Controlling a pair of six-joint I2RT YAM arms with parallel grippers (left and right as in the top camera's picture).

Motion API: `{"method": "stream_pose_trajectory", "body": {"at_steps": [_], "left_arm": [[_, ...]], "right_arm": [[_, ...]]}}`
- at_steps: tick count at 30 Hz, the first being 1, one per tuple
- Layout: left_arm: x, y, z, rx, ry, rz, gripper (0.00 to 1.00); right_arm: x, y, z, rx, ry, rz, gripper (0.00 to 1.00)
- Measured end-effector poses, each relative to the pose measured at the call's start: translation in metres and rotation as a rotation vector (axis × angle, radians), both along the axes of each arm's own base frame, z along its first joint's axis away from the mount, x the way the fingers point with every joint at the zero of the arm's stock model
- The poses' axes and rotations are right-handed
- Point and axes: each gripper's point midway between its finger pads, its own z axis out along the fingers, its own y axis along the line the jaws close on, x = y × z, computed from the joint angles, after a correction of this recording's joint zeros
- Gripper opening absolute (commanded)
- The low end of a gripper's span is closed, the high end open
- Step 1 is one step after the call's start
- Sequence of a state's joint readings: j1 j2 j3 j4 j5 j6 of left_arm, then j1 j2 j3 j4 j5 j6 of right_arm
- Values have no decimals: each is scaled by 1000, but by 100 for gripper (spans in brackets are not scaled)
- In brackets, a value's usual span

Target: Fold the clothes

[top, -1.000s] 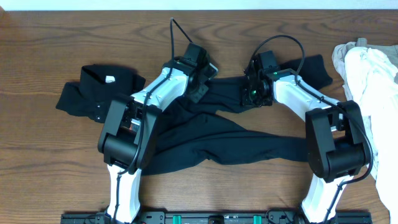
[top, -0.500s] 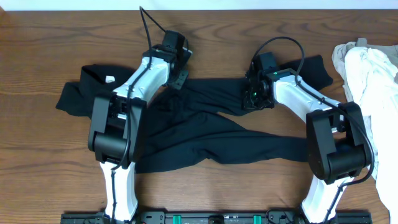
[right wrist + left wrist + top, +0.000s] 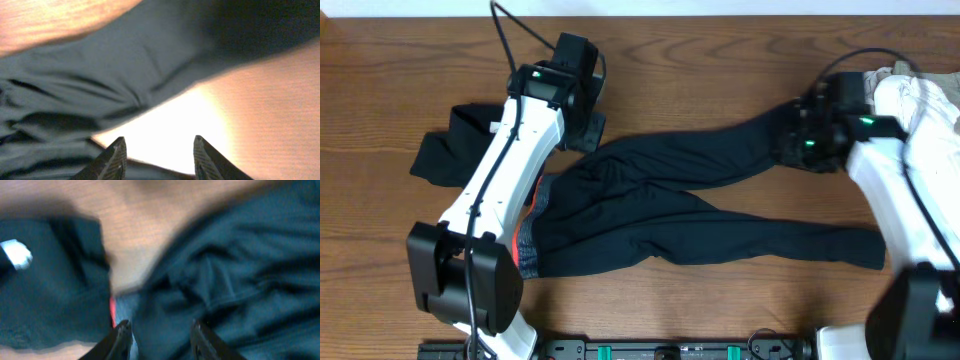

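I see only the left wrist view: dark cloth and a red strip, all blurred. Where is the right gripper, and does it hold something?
Observer: The right gripper is at the end of the upper leg of the trousers, toward the right of the table.
Operator: Is it shut on the leg?
Observer: No. In the right wrist view its fingers stand apart with only bare wood between them.
Operator: What lies beyond it?
Observer: A white and beige pile, at the right edge.

trousers (image 3: 700, 215) dark, spread flat | shirt (image 3: 455, 150) left | white pieces (image 3: 920, 140) right
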State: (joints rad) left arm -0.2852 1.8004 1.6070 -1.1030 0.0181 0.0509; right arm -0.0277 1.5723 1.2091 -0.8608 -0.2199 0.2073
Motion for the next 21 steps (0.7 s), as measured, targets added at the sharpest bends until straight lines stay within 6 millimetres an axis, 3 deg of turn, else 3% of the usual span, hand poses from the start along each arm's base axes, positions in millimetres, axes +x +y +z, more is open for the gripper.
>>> {"method": "stream_pose_trajectory", "body": {"at_steps": [3,7,13,21], "left_arm": [[-21,-9,-10,-64,99,20,40],[-53,-15,-36,-115,234,55,40],[-100,-10,-77,-107,406,104,41],[-119,-5,-110,-103,441,134,50]], "right_arm": [[-27,-20,14,-7,48,-61,48],[-61,-49,6,-40,187,-159,54],[-91,-89,-10,-72,296,-321,64],[-145,-157,-47,-52,398,-640,64]]}}
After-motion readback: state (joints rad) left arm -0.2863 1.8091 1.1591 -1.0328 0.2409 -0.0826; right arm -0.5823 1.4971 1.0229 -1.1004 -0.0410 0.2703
